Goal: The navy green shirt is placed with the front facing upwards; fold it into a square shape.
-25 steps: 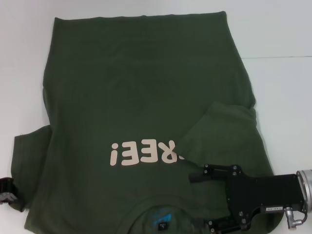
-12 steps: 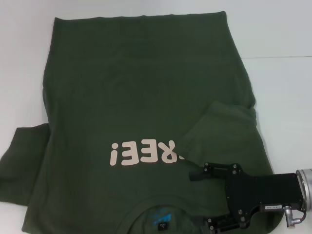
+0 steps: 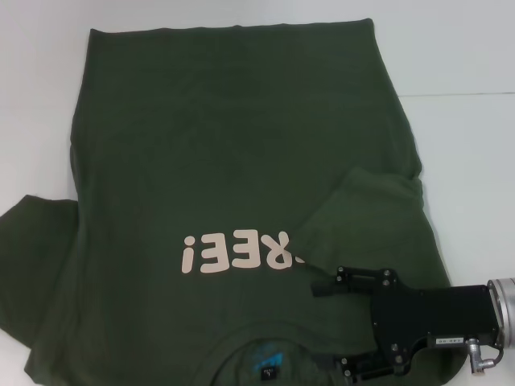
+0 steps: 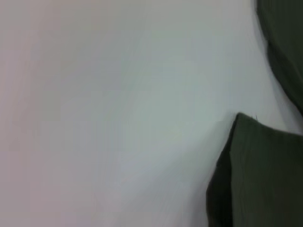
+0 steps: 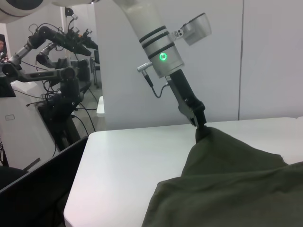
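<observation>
**Left sleeve pinched, right gripper low over the collar side**

The navy green shirt [image 3: 241, 161] lies front up on the white table [image 3: 467, 64], its pale "FREE!" lettering [image 3: 241, 251] just ahead of my right gripper [image 3: 334, 326] and toward my left side. That gripper sits low over the cloth at the near edge, beside the collar with its blue neck label [image 3: 269, 359]. Its two black fingers [image 3: 354, 281] stand well apart with shirt fabric showing between them; I cannot tell whether they touch the cloth. The right sleeve [image 3: 362, 217] is folded inward over the body, just ahead of that gripper.

My left gripper [image 5: 201, 130] shows in the right wrist view, closed on a peak of the shirt's fabric [image 5: 227, 156] that is lifted off the table. In the head view the left sleeve [image 3: 36, 265] spreads outward at that side.
</observation>
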Available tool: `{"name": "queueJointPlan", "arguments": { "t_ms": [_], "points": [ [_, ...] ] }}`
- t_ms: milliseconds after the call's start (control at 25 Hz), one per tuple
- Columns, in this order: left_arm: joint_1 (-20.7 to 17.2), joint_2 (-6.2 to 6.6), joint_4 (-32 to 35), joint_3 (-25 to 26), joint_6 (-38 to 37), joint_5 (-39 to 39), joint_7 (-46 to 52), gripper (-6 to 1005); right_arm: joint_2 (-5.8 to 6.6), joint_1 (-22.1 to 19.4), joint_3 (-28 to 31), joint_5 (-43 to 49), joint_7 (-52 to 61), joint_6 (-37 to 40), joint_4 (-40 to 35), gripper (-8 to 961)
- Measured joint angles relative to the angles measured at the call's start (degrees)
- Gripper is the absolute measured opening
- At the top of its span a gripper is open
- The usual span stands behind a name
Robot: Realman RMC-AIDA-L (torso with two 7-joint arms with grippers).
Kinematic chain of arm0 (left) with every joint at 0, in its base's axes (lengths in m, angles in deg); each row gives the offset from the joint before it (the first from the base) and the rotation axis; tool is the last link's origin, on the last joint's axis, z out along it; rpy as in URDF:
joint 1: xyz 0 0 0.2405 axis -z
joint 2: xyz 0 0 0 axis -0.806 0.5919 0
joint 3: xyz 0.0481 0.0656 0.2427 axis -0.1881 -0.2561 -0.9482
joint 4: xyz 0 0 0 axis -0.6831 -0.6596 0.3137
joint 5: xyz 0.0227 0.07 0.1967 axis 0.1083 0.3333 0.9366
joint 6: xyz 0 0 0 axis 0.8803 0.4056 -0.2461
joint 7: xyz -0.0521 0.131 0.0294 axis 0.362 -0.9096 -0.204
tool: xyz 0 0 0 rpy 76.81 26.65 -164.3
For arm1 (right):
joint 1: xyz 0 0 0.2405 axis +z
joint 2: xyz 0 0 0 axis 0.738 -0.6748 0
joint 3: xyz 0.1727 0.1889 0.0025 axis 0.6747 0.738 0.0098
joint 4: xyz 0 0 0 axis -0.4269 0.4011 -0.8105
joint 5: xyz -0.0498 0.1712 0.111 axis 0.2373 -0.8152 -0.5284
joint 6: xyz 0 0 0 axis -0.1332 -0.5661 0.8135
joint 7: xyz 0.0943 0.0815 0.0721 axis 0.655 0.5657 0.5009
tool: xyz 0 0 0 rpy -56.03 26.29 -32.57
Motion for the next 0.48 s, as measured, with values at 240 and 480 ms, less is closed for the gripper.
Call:
{"name": "queueJointPlan", "arguments": {
  "t_ms": [240, 480],
  "points": [
    [-0.1, 0.1, 0.7, 0.1, 2.9, 0.0, 0.6, 0, -0.06, -0.1, 0.1, -0.1, 0.0, -0.1, 0.4, 919],
    [0.0, -0.09, 2.2, 0.1, 2.6, 0.0, 0.7, 0, -0.09, 0.0, 0.5, -0.2, 0.0, -0.2, 0.8, 920]
  ]
}}
